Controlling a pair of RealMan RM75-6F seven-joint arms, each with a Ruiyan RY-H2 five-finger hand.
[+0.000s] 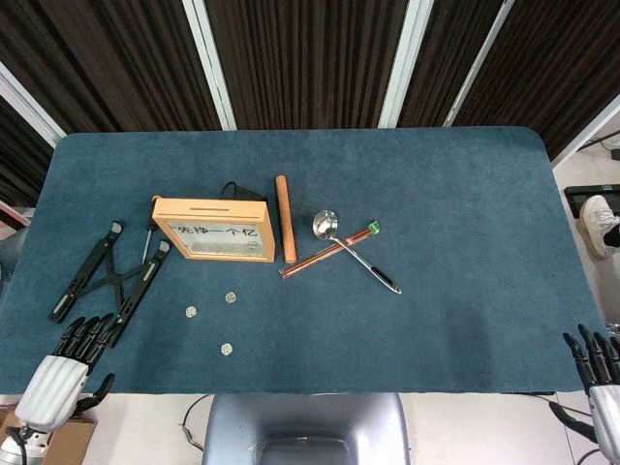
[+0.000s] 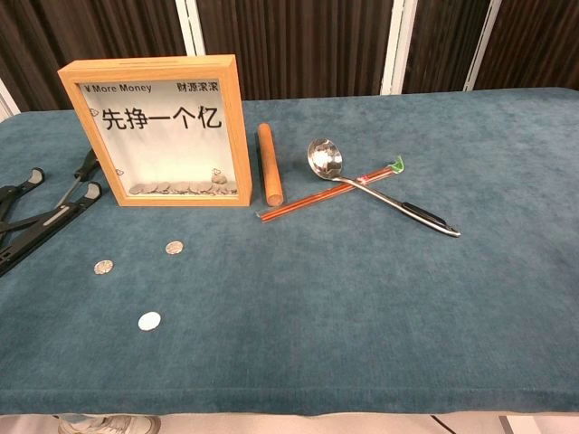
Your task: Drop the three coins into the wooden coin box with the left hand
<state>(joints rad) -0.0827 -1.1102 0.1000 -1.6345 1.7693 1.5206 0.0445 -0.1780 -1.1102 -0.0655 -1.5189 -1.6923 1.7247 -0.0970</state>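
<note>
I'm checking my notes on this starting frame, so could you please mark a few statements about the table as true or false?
1. Three coins lie loose on the cloth in front of the wooden coin box. True: one coin, a second, a third.
2. The left hand holds a coin. False: it sits at the table's near edge, holding nothing.
3. The ladle crosses the chopsticks. True.
4. The box is empty. False: coins already lie along its bottom behind the window.
5. The wooden rod lies to the left of the box. False: it lies on its right.
</note>
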